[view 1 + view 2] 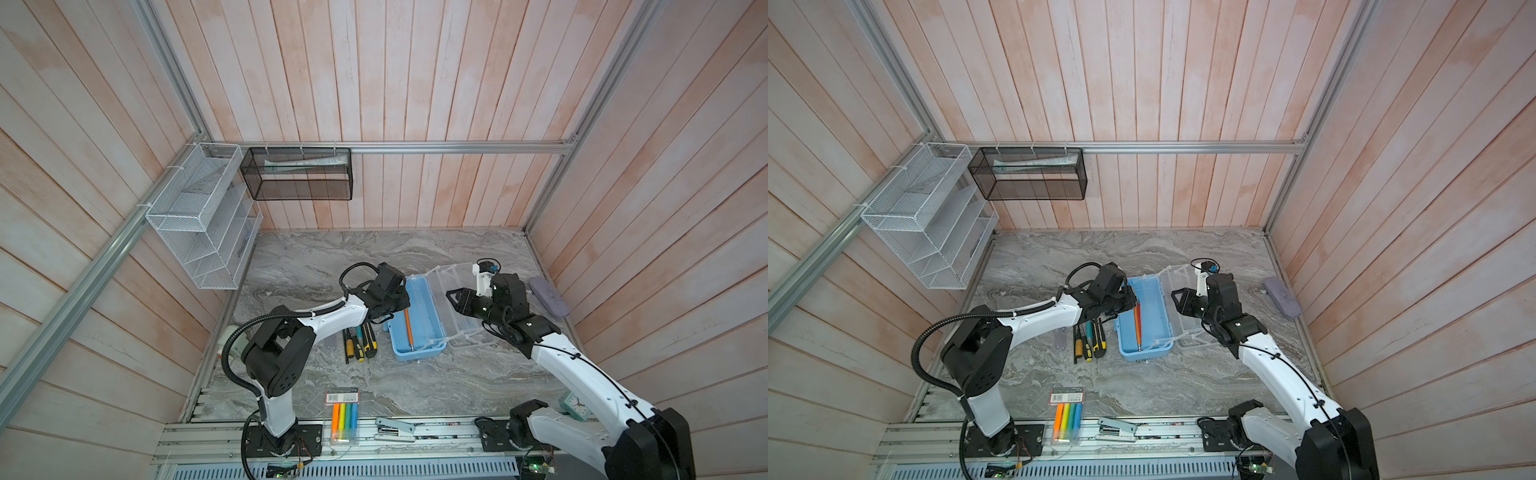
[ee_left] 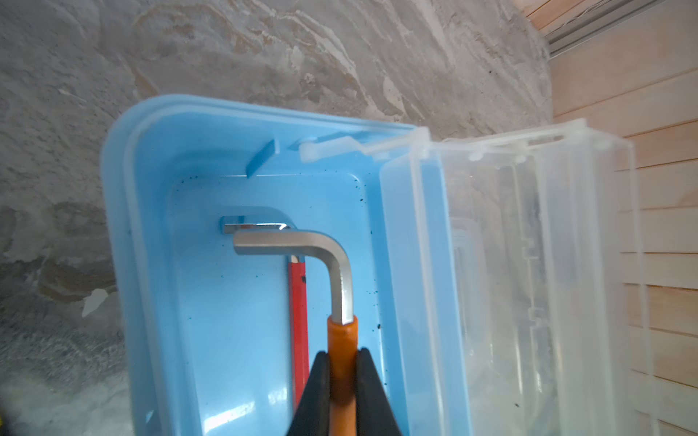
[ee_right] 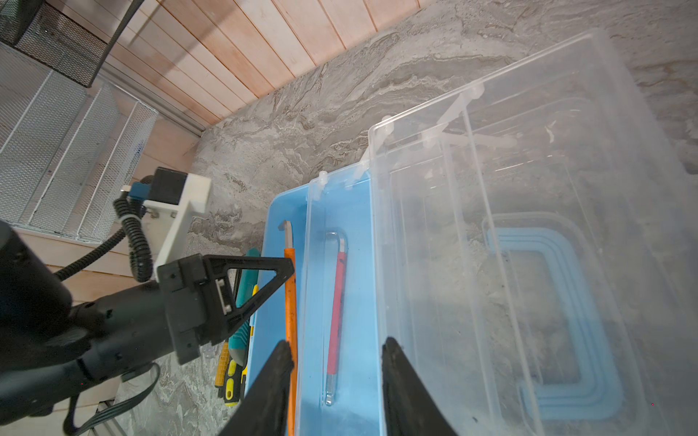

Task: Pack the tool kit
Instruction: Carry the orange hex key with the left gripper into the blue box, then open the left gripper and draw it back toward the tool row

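Observation:
The tool kit (image 1: 419, 353) stands open mid-table, a light blue box (image 2: 124, 226) with its clear lid (image 1: 469, 282) and clear inner tray (image 3: 343, 196) swung to the right. My left gripper (image 2: 342, 362) is shut on an orange-handled hex key (image 2: 342, 339), held lengthwise just over the box interior, as both top views show (image 1: 408, 328) (image 1: 1138, 328). A red-handled hex key (image 3: 336, 302) lies on the box floor. My right gripper (image 3: 338, 351) hovers over the clear tray with its jaws apart and nothing visibly gripped (image 1: 451, 297).
Screwdrivers and a utility knife (image 1: 357, 340) lie just left of the box. A marker pack (image 1: 344, 415) and a stapler (image 1: 395, 430) sit at the front edge. A grey-lilac case (image 1: 548, 297) lies by the right wall. Wire racks (image 1: 199, 220) hang at back left.

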Tool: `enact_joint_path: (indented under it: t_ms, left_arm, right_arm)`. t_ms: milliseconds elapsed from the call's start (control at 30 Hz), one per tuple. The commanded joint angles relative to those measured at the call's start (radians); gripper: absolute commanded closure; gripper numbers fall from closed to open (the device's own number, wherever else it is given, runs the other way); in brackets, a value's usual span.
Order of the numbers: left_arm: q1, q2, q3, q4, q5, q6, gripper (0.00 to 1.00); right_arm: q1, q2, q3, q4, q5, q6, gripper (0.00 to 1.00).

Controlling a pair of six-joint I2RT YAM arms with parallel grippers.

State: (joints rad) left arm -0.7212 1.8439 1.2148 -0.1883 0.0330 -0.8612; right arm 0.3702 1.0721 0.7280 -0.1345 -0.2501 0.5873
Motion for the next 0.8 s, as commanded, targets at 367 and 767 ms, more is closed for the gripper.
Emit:
enact_joint_path:
  t_ms: [367, 767]
  left_arm:
    - [0.000, 0.071, 0.079, -0.044, -0.045, 0.014, 0.70]
    - [0.014, -0.289, -0.094, -0.184, -0.238, 0.136, 0.63]
  right_arm:
    - [-0.013, -0.009, -0.006, -0.017, -0.015, -0.006, 0.59]
    - [-0.009, -0.085, 0.012, -0.078, -0.047, -0.018, 0.57]
